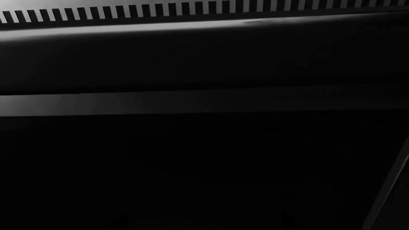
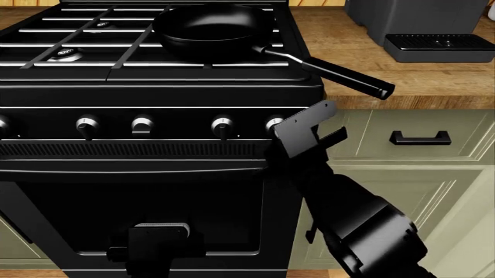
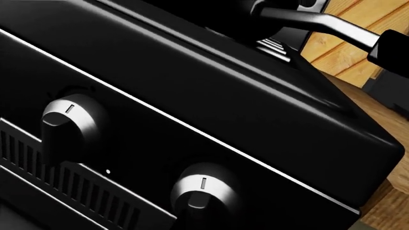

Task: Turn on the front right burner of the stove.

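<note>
The glossy black stove fills the left of the head view, with a row of silver-tipped knobs above a vent strip and the oven door. My right gripper is at the rightmost knob and partly covers it. Its jaws are too dark to read. The right wrist view shows that knob close up, its mark pointing upward, and the neighbouring knob beside it. My left gripper hangs low in front of the oven door. The left wrist view shows only the dark stove front and vent slots.
A black frying pan sits on the front right grate, its handle sticking out over the wooden counter just above my right gripper. A grey coffee machine stands at the back right. Green cabinet drawers lie right of the stove.
</note>
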### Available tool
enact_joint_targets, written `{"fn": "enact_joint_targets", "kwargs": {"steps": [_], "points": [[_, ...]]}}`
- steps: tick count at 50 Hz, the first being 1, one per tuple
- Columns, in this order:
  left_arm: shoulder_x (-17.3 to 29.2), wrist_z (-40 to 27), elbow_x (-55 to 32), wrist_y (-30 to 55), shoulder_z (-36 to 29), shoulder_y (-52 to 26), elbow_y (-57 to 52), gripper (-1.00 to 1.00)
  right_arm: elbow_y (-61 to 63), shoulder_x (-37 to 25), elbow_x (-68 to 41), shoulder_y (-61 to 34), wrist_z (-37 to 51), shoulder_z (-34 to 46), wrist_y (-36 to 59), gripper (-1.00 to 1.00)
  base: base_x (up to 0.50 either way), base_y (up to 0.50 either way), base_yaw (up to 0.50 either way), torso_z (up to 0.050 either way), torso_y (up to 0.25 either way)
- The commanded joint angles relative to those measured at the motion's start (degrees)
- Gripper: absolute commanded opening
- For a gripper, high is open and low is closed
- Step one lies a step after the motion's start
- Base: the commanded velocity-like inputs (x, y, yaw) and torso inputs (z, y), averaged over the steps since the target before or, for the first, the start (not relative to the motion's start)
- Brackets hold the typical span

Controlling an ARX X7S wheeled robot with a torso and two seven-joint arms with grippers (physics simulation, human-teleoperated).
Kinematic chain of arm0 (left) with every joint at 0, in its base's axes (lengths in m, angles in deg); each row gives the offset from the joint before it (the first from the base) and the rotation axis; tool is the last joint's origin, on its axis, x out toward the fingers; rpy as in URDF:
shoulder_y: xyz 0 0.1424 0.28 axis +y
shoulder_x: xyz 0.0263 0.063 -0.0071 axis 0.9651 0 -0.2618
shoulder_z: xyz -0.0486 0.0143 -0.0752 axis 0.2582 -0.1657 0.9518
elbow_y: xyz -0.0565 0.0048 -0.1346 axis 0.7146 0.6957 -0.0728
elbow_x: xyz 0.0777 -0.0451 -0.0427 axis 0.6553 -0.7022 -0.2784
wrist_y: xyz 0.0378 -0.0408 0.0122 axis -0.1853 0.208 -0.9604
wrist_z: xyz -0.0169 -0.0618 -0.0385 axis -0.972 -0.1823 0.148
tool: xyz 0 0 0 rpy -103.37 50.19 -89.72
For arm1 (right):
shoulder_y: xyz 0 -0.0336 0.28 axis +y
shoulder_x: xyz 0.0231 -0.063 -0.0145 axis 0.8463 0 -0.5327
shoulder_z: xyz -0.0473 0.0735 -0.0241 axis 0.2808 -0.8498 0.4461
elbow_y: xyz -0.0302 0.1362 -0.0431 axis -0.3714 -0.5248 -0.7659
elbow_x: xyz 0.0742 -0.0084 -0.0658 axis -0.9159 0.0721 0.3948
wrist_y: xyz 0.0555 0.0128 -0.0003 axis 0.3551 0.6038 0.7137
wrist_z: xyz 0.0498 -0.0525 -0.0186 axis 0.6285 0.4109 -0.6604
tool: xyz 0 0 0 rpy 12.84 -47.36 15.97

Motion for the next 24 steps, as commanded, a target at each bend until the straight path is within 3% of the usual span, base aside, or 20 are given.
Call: {"fn": "enact_joint_targets", "kwargs": {"steps": [1,24], "points": [[0.13,-0.16,-0.24,-0.02,-0.18,-0.14,0.12,1.0,-2.1,-1.25,-1.59,-0.29,-2.41,5.1,1.38,-1.0,0.0,0.0,0.0,0.0,0.0],[0.37,-0.49,-0.75,0.32,-0.57,-0.44,0.51,1.0,-1.89,-3.3,2.54,-3.46,-4.31,14.41,4.27,-1.0,0.0,0.0,0.0,-0.001,0.0]]}}
